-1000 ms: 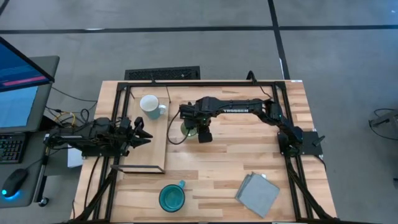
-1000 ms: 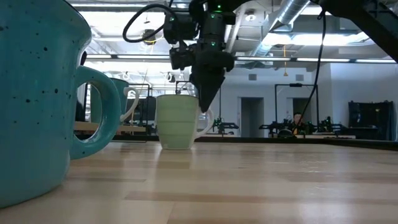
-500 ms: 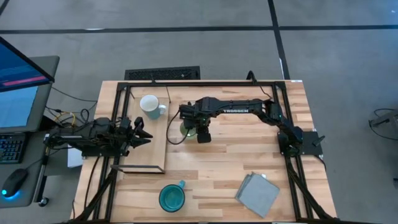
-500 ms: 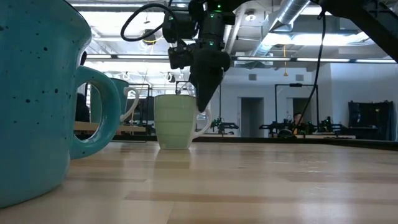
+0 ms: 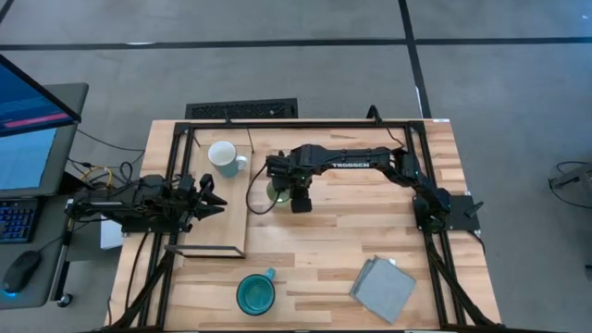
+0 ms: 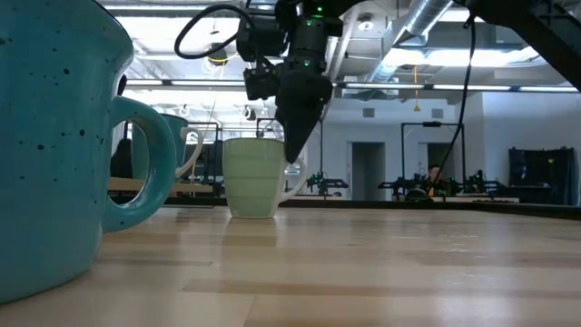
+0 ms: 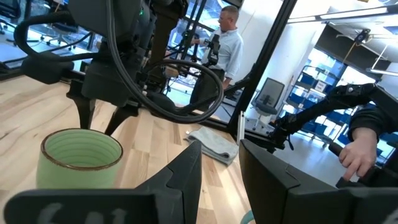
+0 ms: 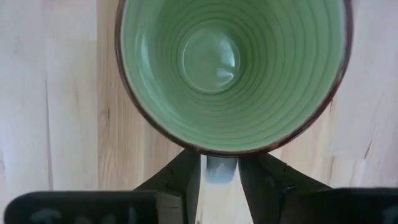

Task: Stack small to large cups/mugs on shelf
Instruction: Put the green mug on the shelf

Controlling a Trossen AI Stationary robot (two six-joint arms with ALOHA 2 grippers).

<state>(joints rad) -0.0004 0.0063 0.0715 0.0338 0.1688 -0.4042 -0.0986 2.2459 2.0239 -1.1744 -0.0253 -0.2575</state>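
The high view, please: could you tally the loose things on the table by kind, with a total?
Mugs: 3, white, light-green, teal.
Cloths: 1, grey.
Total: 4.

Pretty even overhead light, soft shadows only. Ceiling strips and windows behind blow out a bit, the teal mug [image 6: 54,145] right by the low camera is blurry, and the tabletop [image 6: 381,263] shows faint sheen
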